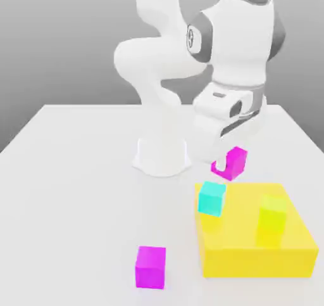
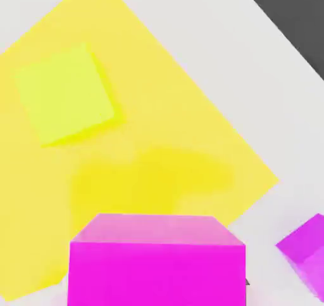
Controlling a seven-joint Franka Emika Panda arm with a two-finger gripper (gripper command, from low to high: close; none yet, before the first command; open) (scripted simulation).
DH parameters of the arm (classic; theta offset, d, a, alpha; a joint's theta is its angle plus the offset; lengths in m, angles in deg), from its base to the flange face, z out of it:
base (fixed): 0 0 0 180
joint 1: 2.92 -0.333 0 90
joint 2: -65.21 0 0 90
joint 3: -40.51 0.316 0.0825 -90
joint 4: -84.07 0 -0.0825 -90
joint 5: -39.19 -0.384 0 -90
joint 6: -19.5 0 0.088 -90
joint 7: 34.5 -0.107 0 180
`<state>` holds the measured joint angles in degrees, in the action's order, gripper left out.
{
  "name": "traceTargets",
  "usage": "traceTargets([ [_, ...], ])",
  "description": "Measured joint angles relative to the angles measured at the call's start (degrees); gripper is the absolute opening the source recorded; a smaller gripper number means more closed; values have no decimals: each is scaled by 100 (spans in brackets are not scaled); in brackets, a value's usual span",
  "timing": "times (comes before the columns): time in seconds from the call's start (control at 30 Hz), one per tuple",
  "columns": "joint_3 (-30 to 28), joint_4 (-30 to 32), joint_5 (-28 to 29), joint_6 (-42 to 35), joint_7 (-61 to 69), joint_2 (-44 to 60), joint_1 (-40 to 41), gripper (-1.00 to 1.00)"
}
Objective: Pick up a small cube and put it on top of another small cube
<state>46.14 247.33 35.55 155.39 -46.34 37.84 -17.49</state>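
Observation:
One small magenta cube hangs just under my hand, above the table and behind the yellow block. My gripper is shut on it. In the hand view this held small cube sits very close to the camera. The other small magenta cube rests on the table near the front, to the exterior view's left of the yellow block. In the hand view it appears as a magenta corner beside the held one.
A large flat yellow block lies at the exterior view's right front, with a yellow-green cube on top of it. A cyan cube sits at the block's far-left corner. The arm's white base stands mid-table.

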Motion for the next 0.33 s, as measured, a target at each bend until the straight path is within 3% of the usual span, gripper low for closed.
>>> traceTargets([
  [0.2, 37, 453, -42, 1109, 95, 658, 13, -100],
  [0.23, 47, 497, -37, 1319, 90, 825, 20, 100],
  [0.33, 47, 497, -37, 1319, 90, 825, 19, 100],
])
